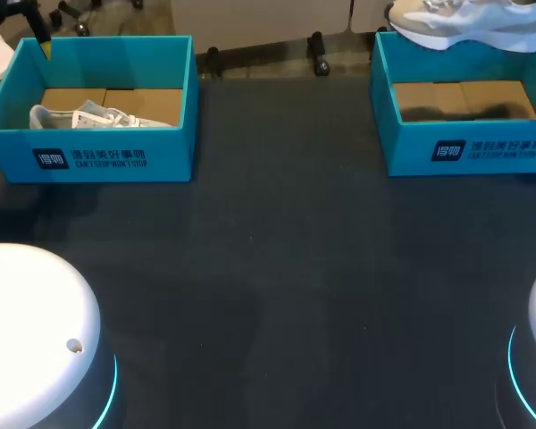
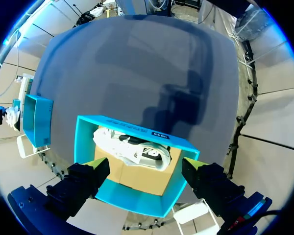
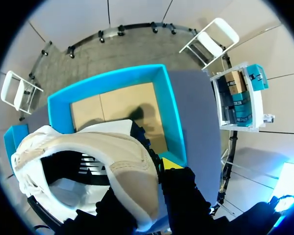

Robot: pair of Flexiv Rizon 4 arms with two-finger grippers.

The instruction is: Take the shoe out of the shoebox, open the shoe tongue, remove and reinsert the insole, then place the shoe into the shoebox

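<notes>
**Taking the shoe out of the shoebox.** At the far left corner of the surface [image 1: 277, 268] stood the left shoebox [image 1: 116, 159], with the boxed shoe [image 1: 80, 116] lying on its side against the near wall. The left pincer [image 2: 145, 166] hung above this box with its fingers spread wide, holding nothing and clear of the shoe. At the far right corner stood the right shoebox [image 1: 482, 152], showing only its cardboard floor. The lifted shoe [image 1: 464, 22] hung over its far wall, gripped at the heel collar by the right pincer [image 3: 152, 191]. The step in hand was judged to be the removal. The next move called for carrying the lifted shoe clear of the box walls and setting it down on the open middle of the surface, where the tongue could be opened.
</notes>
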